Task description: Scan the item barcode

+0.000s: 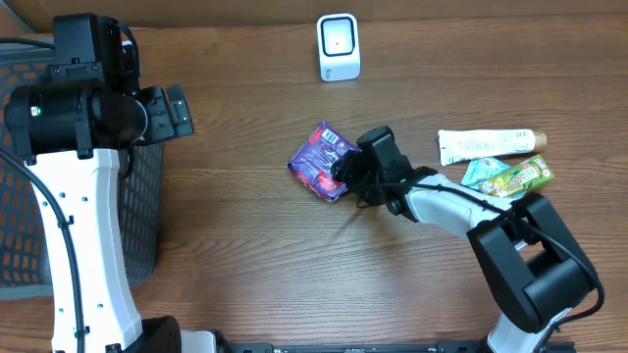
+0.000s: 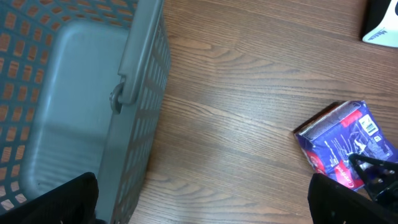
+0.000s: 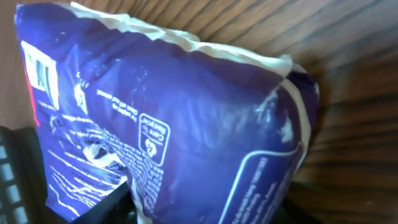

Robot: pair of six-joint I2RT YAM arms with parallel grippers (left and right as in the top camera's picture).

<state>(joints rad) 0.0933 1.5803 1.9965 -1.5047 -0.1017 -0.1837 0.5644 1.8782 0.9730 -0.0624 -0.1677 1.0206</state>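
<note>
Chunky white links with round black joints on the left arm (image 1: 83, 255) and right arm (image 1: 446, 204). Thin black cable (image 1: 69, 245) down the left one, tiny green light (image 1: 37, 111) on one joint. Matte black left gripper (image 1: 180, 111).

Felt like a mock shop checkout from my end: I saw a white scanner (image 1: 339, 46), grey basket (image 2: 140, 62), snack packets (image 1: 510, 176), wood-grain table (image 1: 294, 275).

Soft, even overhead light leaves the brown wood-grain table (image 1: 255, 265) bright, with only faint shadows. In the right wrist view the glossy purple plastic packet (image 3: 186, 124) sits too close and soft-focused, with pale sheen at 3 o'clock and blurred wood at 1 o'clock. The left wrist view is sharp; the grey plastic mesh basket (image 2: 142, 50) looks dimmer at 9 o'clock.
</note>
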